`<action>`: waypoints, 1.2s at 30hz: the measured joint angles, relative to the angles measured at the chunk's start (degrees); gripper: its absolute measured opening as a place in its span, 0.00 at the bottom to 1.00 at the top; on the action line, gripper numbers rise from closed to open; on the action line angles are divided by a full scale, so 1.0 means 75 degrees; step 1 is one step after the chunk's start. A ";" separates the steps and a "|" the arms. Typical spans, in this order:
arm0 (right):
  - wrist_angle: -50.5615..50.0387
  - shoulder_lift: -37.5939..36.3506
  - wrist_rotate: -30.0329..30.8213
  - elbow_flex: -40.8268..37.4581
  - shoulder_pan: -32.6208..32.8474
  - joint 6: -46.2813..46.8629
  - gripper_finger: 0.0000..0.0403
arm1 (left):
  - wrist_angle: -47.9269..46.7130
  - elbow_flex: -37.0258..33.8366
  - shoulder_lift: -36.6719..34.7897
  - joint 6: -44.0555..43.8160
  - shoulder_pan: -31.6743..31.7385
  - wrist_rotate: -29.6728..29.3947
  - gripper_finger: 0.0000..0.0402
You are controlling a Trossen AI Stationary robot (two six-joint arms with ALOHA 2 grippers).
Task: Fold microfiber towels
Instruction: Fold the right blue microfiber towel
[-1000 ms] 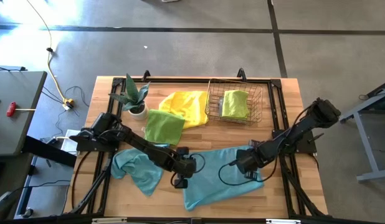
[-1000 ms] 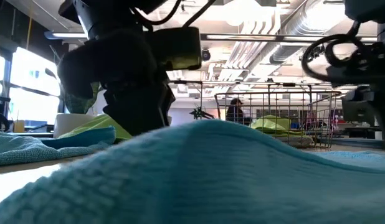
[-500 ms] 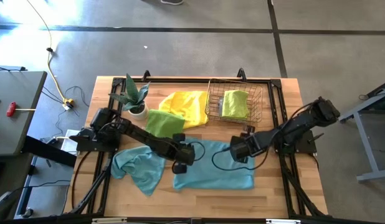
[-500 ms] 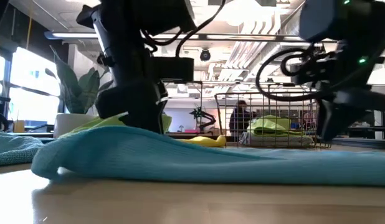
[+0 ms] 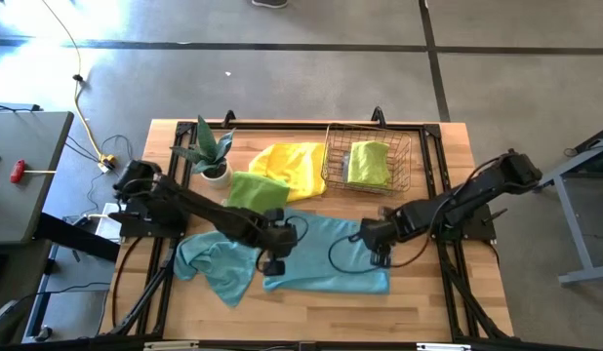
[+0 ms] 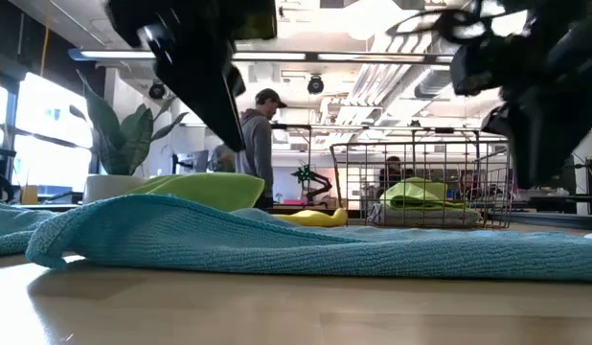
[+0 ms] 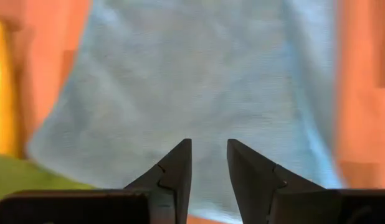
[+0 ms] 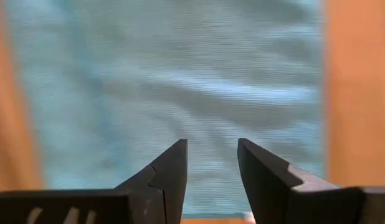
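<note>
We saw the bench carrying the teal towel spread out flat, lying between and just below both pincers. The left pincer hovered over the towel's one end with its fingers parted by a narrow gap, holding nothing. The right pincer hovered over the other end, likewise slightly parted and empty. A second teal towel lay crumpled beside the left pincer.

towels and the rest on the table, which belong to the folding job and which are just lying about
Job:
teal towel being folded
crumpled teal towel
lime towel
yellow towel
green towel in the basket
left gripper
right gripper

Lying about:
wire basket
potted plant
</note>
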 joint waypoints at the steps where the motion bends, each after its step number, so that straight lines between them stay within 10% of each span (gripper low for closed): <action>1: 0.0098 0.0012 -0.0139 -0.0006 0.0146 0.0006 0.33 | 0.0006 0.0006 -0.0010 -0.0066 -0.0132 0.0062 0.23; 22: 0.0540 0.0284 -0.1298 -0.0020 0.1406 0.3932 0.42 | 0.1033 0.0034 0.1000 -0.0336 -0.1458 0.0963 0.33; 36: 0.1345 0.1018 -0.1178 -0.0017 0.1731 0.4069 0.42 | 0.0782 0.0020 0.1197 -0.1218 -0.1446 0.0814 0.36</action>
